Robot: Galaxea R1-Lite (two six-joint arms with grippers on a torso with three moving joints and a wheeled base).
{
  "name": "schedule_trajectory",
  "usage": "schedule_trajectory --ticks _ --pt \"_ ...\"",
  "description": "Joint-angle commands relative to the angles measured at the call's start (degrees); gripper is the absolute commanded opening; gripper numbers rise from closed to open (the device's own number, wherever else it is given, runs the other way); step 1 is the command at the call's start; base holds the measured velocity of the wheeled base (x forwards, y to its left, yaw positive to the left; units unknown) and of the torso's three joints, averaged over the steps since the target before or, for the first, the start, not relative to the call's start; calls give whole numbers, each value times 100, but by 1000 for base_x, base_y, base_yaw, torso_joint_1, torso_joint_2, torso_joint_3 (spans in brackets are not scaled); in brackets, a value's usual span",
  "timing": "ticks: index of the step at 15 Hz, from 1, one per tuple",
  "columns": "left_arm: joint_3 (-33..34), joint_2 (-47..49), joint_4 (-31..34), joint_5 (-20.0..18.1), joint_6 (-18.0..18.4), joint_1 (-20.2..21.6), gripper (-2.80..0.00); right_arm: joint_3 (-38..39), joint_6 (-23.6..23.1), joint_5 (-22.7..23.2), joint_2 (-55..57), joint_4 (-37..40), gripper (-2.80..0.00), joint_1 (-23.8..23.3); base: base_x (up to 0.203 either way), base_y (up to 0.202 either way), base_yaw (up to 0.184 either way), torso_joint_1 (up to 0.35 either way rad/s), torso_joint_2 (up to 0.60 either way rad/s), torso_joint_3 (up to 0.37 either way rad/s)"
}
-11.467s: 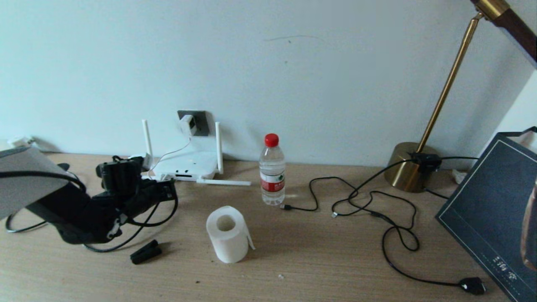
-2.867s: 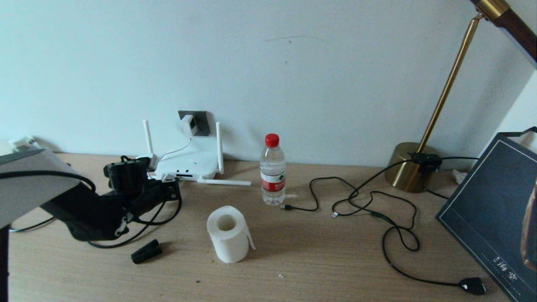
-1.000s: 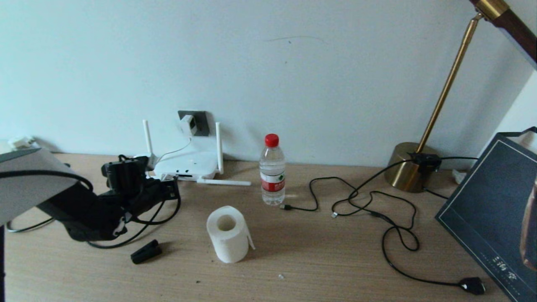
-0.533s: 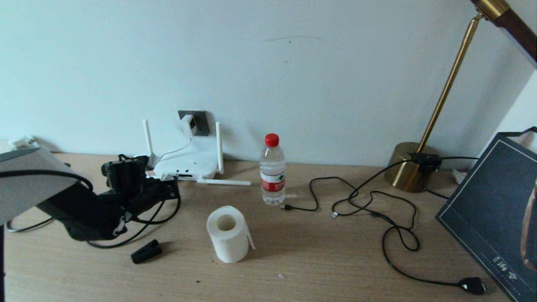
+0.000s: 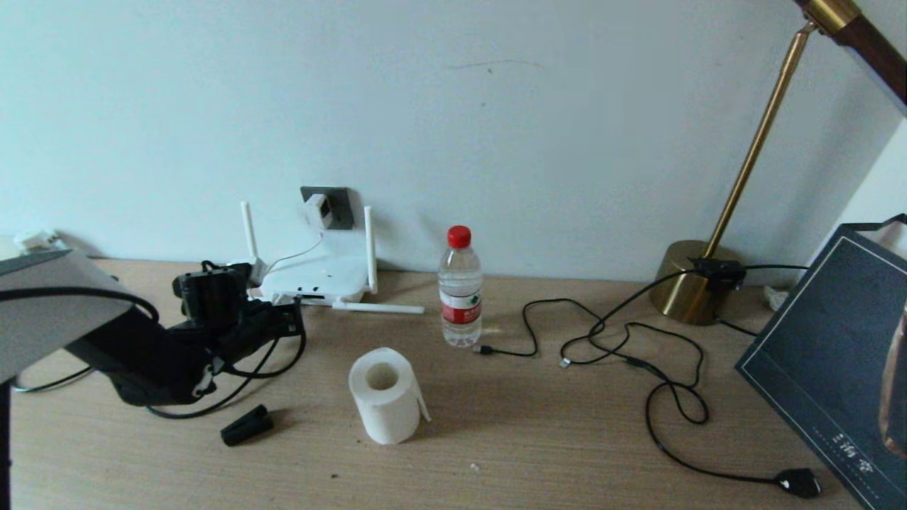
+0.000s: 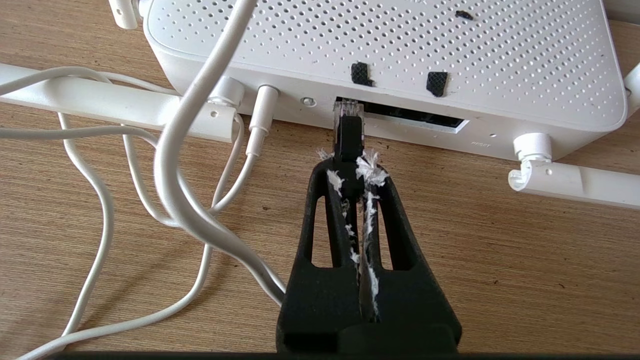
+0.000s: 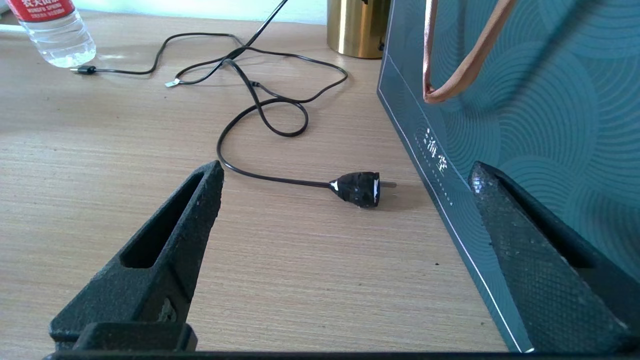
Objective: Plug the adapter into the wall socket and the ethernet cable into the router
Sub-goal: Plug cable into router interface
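Observation:
The white router (image 5: 317, 278) lies against the wall, below the dark grey wall socket (image 5: 339, 204). The white adapter (image 5: 316, 210) sits in that socket, its thin cord hanging down to the router. My left gripper (image 6: 350, 167) is shut on the black ethernet cable (image 5: 282, 367) just behind its plug. The clear-tipped plug (image 6: 346, 109) stands at the left end of the router's (image 6: 380, 45) dark port slot (image 6: 420, 118); how far in it is I cannot tell. My right gripper (image 7: 347, 170) hangs open and empty over the table at the right, out of the head view.
A paper roll (image 5: 386, 397), a water bottle (image 5: 460, 287) and a black clip (image 5: 246, 426) stand nearby. Thin black cables (image 5: 638, 347) run to a two-pin plug (image 7: 357, 189). A brass lamp base (image 5: 691, 283) and a dark bag (image 5: 843, 354) fill the right. White cords (image 6: 175, 150) lie beside the left gripper.
Since the earliest frame my left gripper has moved only slightly beside the router. Over the last second it has barely shifted.

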Motion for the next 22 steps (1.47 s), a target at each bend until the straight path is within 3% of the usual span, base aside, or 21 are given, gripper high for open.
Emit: schedule_trajectory --ticks 1,22 --pt "-7 37 -29 0 -3 2 -280 0 0 1 0 0 0 2 0 0 0 0 0 0" --pt "2 -50 -29 9 6 2 -280 0 0 1 8 0 0 2 0 0 0 0 0 0"
